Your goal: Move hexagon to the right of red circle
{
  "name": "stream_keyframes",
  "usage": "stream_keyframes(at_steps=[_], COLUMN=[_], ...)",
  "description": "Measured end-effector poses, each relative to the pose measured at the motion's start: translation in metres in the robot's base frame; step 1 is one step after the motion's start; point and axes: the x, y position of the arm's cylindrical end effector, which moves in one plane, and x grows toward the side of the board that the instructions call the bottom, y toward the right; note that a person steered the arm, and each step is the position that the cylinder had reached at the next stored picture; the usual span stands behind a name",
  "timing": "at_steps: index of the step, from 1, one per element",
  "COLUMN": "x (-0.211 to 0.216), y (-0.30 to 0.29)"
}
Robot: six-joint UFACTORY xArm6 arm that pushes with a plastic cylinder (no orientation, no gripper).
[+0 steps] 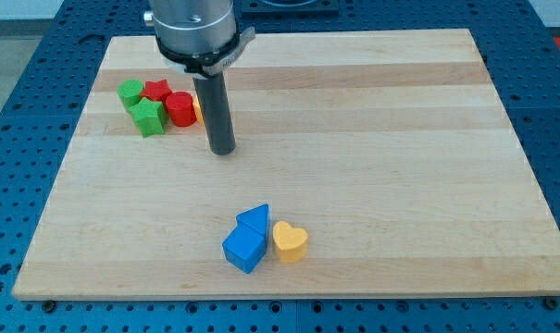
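The red circle [180, 108] stands at the view's upper left in a cluster of blocks. A yellow block [197, 110], likely the hexagon, touches its right side and is mostly hidden behind my rod. My tip [223, 151] rests on the board just right of and below the red circle, close to the yellow block. A red star [156, 90], a green block [130, 92] and a green star [150, 117] sit to the left of the red circle.
A blue cube [243, 248], a blue triangular block [255, 219] and a yellow heart [290, 240] are grouped near the view's bottom centre. The wooden board [400, 139] sits on a blue perforated table [557, 111].
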Motion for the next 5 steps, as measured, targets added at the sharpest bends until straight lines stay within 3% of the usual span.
stream_keyframes(at_steps=[2,5], x=[-0.011,-0.02], y=[0.029,-0.022])
